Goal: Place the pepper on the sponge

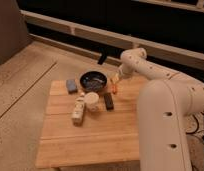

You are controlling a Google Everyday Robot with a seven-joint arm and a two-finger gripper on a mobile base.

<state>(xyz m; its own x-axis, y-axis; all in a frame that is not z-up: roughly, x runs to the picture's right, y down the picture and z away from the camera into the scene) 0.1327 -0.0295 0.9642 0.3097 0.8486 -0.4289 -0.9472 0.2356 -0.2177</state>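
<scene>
Wooden slats make the tabletop [95,142], which stands on a pale speckled floor in front of a dark wall with light rails. At its far right edge hangs the end effector [115,81], pointing down from the end of the white arm [147,67]. I cannot tell if it is apart or together. The pepper [115,90] is directly under it, near the tabletop's edge, and it is not clear whether the two touch. Just left of the pepper sits the dark round pan [93,81]. The sponge [71,85] lies flat on the other side of the pan, so the pan is between it and the pepper. Nearer to the camera are a small black block [109,102], a white cup [91,103] and a white bottle [78,111] lying on its side.
</scene>
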